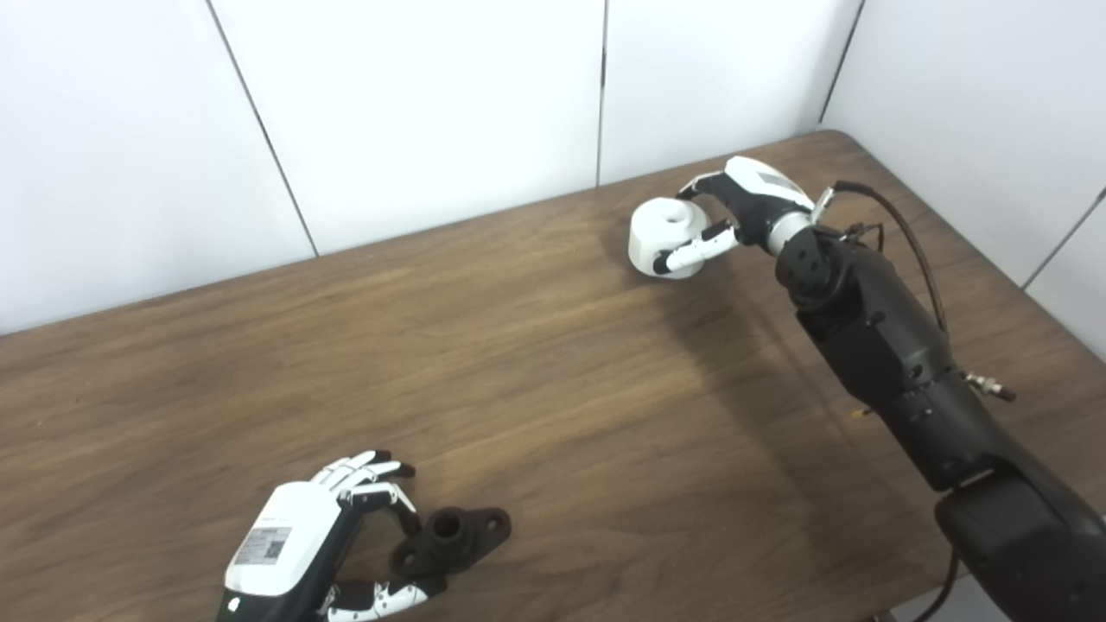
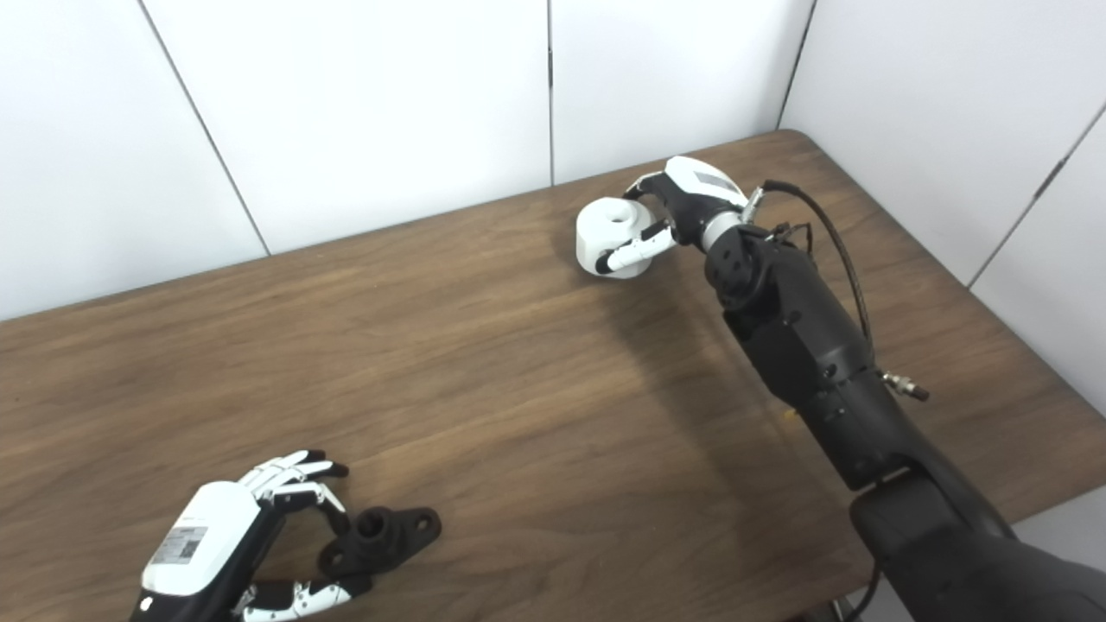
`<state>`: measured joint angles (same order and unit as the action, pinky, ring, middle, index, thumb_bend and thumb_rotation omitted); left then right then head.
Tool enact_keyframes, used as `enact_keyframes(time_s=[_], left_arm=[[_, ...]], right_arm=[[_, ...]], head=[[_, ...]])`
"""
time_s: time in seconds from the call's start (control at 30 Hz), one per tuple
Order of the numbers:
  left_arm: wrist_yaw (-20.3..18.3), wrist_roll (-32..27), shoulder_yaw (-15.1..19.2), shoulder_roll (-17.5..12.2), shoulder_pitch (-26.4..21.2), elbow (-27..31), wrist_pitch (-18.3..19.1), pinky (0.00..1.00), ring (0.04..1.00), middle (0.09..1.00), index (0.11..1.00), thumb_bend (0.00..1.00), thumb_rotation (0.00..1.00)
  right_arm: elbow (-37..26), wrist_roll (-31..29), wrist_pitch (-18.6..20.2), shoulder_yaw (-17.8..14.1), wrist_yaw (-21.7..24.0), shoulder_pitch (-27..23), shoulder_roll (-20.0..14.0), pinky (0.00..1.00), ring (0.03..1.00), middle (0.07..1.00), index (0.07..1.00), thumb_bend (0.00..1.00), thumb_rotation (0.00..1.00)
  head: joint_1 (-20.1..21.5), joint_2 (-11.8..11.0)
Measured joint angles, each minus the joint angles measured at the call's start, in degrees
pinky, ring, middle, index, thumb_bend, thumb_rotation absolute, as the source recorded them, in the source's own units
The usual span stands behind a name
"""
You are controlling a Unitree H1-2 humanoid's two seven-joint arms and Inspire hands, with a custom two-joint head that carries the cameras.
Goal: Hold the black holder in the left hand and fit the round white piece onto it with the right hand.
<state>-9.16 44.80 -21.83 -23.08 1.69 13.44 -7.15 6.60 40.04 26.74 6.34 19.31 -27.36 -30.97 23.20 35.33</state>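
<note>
The black holder [image 1: 455,538] lies flat on the brown table [image 1: 536,389] near the front left. My left hand [image 1: 333,540] is at its left end, with fingers above and thumb below pinching that end. The round white piece [image 1: 665,235] with a hole in its top sits at the far right of the table. My right hand [image 1: 734,212] is wrapped around it, fingers behind and thumb across the front. The same scene appears in the right eye view, with the holder [image 2: 380,537] and the white piece [image 2: 610,235] far apart.
White wall panels [image 1: 415,112] stand right behind the table's far edge and along its right side. A black cable [image 1: 907,233] loops off my right forearm. The table's front right edge is near my right elbow.
</note>
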Motion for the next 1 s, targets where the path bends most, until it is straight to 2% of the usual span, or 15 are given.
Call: enact_keyframes(time_s=[0.4, 0.67, 0.8, 0.83, 0.87, 1.0], left_arm=[[0.0, 0.0, 0.0, 0.0, 0.0, 0.0, 0.0, 0.85, 0.879, 0.801, 0.486, 0.52, 0.05], [0.0, 0.0, 0.0, 0.0, 0.0, 0.0, 0.0, 0.84, 0.878, 0.8, 0.486, 0.52, 0.05], [0.0, 0.0, 0.0, 0.0, 0.0, 0.0, 0.0, 0.84, 0.876, 0.799, 0.486, 0.52, 0.05], [0.0, 0.0, 0.0, 0.0, 0.0, 0.0, 0.0, 0.84, 0.875, 0.798, 0.486, 0.52, 0.05], [0.0, 0.0, 0.0, 0.0, 0.0, 0.0, 0.0, 0.84, 0.876, 0.799, 0.486, 0.52, 0.05], [-0.1, 0.0, 0.0, 0.0, 0.0, 0.1, 0.0, 0.85, 0.879, 0.801, 0.486, 0.52, 0.05]], right_arm=[[0.0, 0.0, 0.0, 0.1, -0.1, 0.0, 0.0, 1.0, 0.961, 0.891, 0.725, 0.79, 0.39], [-0.1, -0.6, -0.1, 0.0, -1.4, 0.0, 0.0, 1.0, 0.956, 0.892, 0.702, 0.67, 0.34], [-0.1, -0.8, -0.2, -0.1, -2.7, 0.0, 0.0, 0.99, 0.949, 0.878, 0.659, 0.67, 0.29], [-0.1, -1.1, -0.3, -0.3, -3.4, 0.0, 0.0, 0.99, 0.949, 0.877, 0.561, 0.58, 0.21], [-0.1, -1.3, -0.3, -0.6, -3.9, 0.0, 0.1, 1.0, 0.95, 0.879, 0.528, 0.55, 0.18], [-0.1, -2.4, -0.5, -1.3, -6.2, 0.0, 0.4, 1.0, 0.956, 0.886, 0.491, 0.52, 0.15]], head=[[-0.1, 0.1], [-0.1, 0.1], [-0.2, 0.3], [-0.2, 0.3], [-0.2, 0.3], [-0.1, 0.4]])
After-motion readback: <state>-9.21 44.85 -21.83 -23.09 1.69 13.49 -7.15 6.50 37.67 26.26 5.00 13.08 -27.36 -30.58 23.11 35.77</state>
